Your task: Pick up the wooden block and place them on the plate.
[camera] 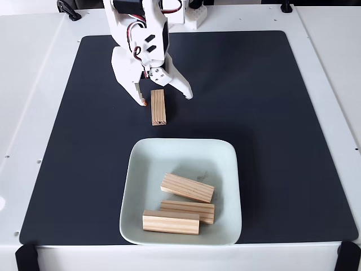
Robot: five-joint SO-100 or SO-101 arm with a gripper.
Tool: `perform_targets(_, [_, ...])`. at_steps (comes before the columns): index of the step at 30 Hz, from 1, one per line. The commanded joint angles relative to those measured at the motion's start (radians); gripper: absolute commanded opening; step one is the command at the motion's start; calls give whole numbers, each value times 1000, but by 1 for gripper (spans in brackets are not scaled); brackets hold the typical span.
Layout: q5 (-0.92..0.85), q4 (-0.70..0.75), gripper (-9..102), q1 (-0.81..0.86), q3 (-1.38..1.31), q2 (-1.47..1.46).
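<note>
Jaws apart, nothing clamped. My gripper [166,100] hangs over the far end of one wooden block [158,106] on the black mat [271,113], fixed view. Right finger [140,93] sits just left of that block's top end in the pic, w/ an orange-ish tip near the mat; left finger [181,87] angles out to the pic's right, apart from the block. Can't tell if the right finger touches the wood, looks v. close. Block lies lengthwise, pointing from me toward the plate [225,155], approx. straight, grain running along it. Its near end stops short of the plate rim, a gap of mat between.

Plate sits at the near edge of the mat, roughly centre. Three more blocks in it: one [187,188] tilted diagonally in the middle, one [188,211] below it lying approx. level, partly tucked under the first, and one [171,222] nearest the camera, at the plate's lower left, overlapping the second. All three are close together, touching or nearly so.

My white arm [138,34] comes down from the top of the pic, red/black wires showing at the wrist. Mat lies on a white table [34,84]. Black clamps at the bottom corners & along the top edge.
</note>
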Motion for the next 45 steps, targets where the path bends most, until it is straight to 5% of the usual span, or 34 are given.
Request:
perform_targets(1, [8, -9, 45, -8, -12, 3])
perform_targets(45, [64, -71, 45, -89, -46, 2])
